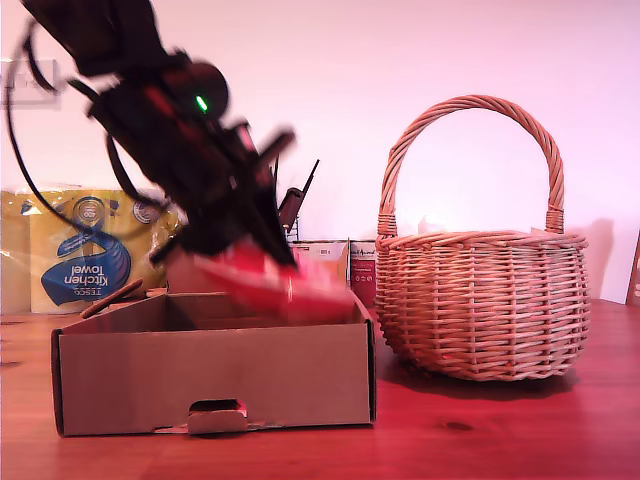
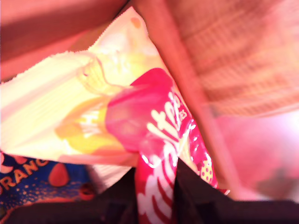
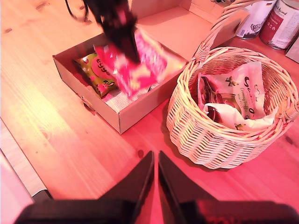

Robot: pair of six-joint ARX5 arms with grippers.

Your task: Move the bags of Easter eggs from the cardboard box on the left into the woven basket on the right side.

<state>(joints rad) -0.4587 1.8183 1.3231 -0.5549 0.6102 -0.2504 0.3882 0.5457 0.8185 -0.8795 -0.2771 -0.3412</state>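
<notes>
Desk [image 1: 500, 440]: warm wood, carries everything. Woven basket [image 1: 480, 300] at the exterior view's right, cardboard box [image 1: 215, 370] at lower left of that frame, close beside it but apart.

Step in hand, as I judge it: carrying a red bag [image 1: 275, 280] out of the box. Best to raise it clear of the box wall, then pass beneath or round the basket's arched handle before releasing.

My first end effector [image 2: 175, 186], blurred in the exterior view, is clamped on the red bag above the box. My second end effector [image 3: 155, 172] hovers over bare desk, jaws nearly touching, holding nothing.

White bags [image 3: 233, 100] already lie in the basket; a green-and-red bag [image 3: 96, 72] remains in the box.
</notes>
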